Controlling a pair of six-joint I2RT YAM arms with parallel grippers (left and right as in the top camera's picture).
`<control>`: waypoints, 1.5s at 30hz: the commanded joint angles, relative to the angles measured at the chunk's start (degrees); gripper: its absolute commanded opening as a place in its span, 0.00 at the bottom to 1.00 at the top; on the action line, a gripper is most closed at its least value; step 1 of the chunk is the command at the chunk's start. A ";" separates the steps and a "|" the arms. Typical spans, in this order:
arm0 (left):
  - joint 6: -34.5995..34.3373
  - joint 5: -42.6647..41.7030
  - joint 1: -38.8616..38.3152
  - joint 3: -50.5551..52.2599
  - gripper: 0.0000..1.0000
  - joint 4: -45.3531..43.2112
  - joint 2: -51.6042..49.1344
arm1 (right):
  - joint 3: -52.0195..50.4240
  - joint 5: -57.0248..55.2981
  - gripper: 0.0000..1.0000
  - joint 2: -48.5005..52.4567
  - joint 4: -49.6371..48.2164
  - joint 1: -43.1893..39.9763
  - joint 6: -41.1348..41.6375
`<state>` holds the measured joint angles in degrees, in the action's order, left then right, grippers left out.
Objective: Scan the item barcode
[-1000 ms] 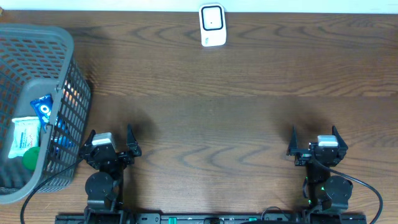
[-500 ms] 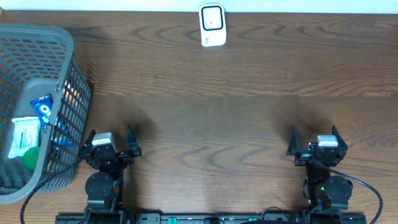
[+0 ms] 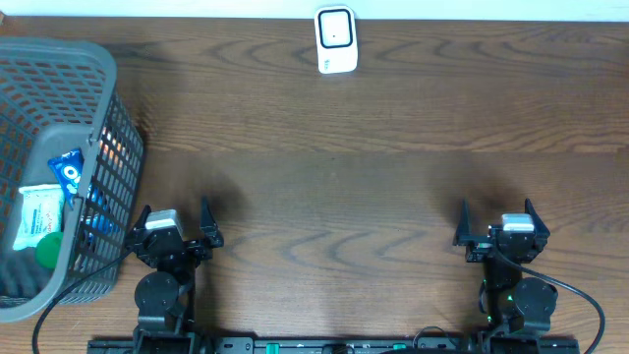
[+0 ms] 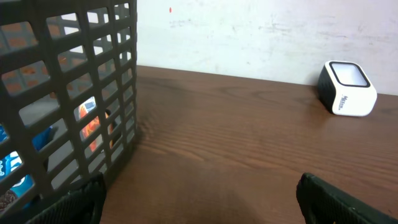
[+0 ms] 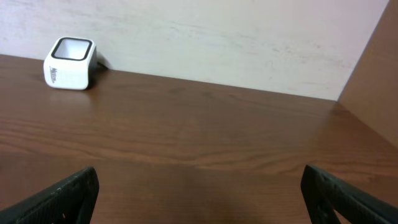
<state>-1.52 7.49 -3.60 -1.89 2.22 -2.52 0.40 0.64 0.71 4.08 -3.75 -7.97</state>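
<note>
The left end effector (image 3: 175, 208) and the right end effector (image 3: 496, 206) both stand with jaws spread wide and hold nothing. They sit low at the near edge of the table (image 3: 334, 177), well apart from each other. In each wrist view the dark fingers (image 4: 68, 205) (image 5: 348, 196) show only at the bottom corners, with bare wood between them.

The items lie in a grey mesh basket (image 3: 116, 138) at the table's left end, just beside the left end effector. Inside it a blue packet (image 3: 67, 169) rests against the right wall. A white packet (image 3: 37, 214) lies beside and below it, and a green round thing (image 3: 49, 251) sits at the near end. Something orange (image 4: 90, 127) shows through the mesh in the left wrist view. No barcode can be made out on any of them.

The scanner (image 3: 335, 39), a small white box with a dark-edged window on top, stands at the far edge of the table, near its middle and well apart from the basket. It shows to the right in the left wrist view (image 4: 348, 89) and to the left in the right wrist view (image 5: 69, 64), close against a pale wall (image 5: 217, 37).
</note>
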 commanded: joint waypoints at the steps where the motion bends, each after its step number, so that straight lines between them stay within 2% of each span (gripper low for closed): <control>1: -0.11 0.90 -0.22 1.66 0.98 1.05 0.04 | -0.07 -0.13 0.99 -0.33 0.26 -0.33 0.61; 24: -0.11 0.74 -0.24 1.66 0.98 0.26 0.04 | -0.07 -0.13 0.99 -0.33 0.26 -0.33 0.61; 29: -0.22 -7.87 -0.24 0.61 0.98 0.26 0.04 | -0.07 -0.13 0.99 -0.33 0.26 -0.33 0.63; 32: -2.97 -8.81 -0.24 -1.18 0.98 0.31 0.04 | -0.07 -0.13 0.99 -0.33 0.26 -0.33 0.63; 39: -3.74 -8.79 -0.24 -9.31 0.98 7.96 -0.48 | -0.07 -0.13 0.99 -0.33 0.26 -0.33 0.63; 45: -3.74 -8.79 -0.24 -14.45 0.98 11.30 -5.25 | -0.07 -0.13 0.99 -0.33 0.26 -0.33 0.63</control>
<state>-4.58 -0.71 -3.60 -13.32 12.60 -4.84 0.40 0.64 0.71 4.08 -3.75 -7.97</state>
